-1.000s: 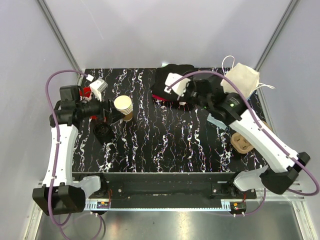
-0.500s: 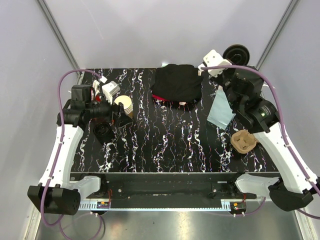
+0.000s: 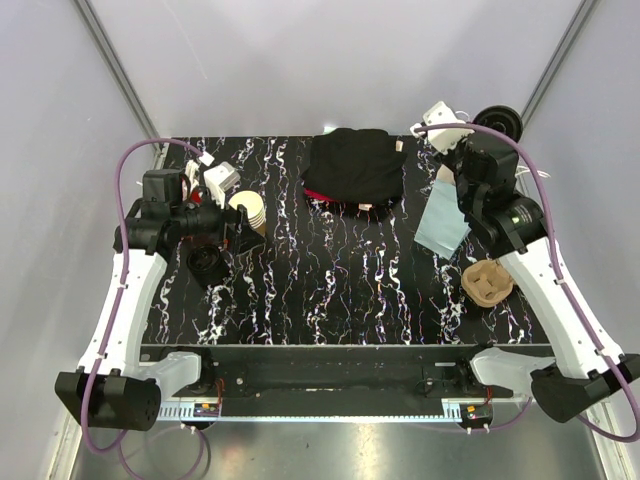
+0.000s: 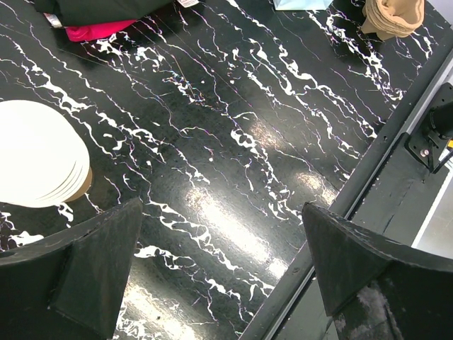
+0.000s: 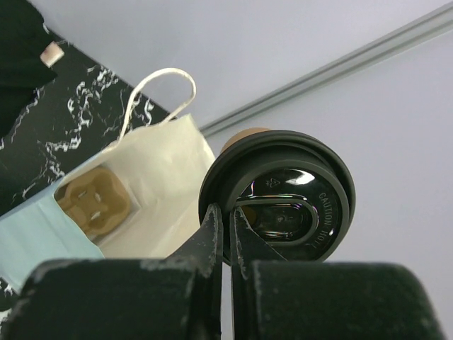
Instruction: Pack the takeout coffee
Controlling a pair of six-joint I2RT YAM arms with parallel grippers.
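Note:
The takeout coffee (image 5: 279,195) is a tan cup under a round black lid, and I see the lid face-on in the right wrist view. My right gripper (image 5: 228,225) is shut on the lid's rim. In the top view the coffee (image 3: 497,118) hangs in the air at the back right corner, with the right gripper (image 3: 483,127) beside it. A white paper bag (image 5: 159,177) with a loop handle lies behind the cup. My left gripper (image 4: 223,241) is open and empty, its fingers (image 4: 106,262) just in front of the nested cup stack (image 4: 39,163).
A black cloth bundle (image 3: 352,170) over something red lies at the back centre. A light blue sheet (image 3: 442,220) and a tan cup carrier (image 3: 487,282) sit on the right. A stack of black lids (image 3: 205,262) and the cup stack (image 3: 248,210) stand on the left.
My right arm has swung from over the black cloth to the back right corner with the lidded cup held high. The left gripper has edged closer to the cup stack.

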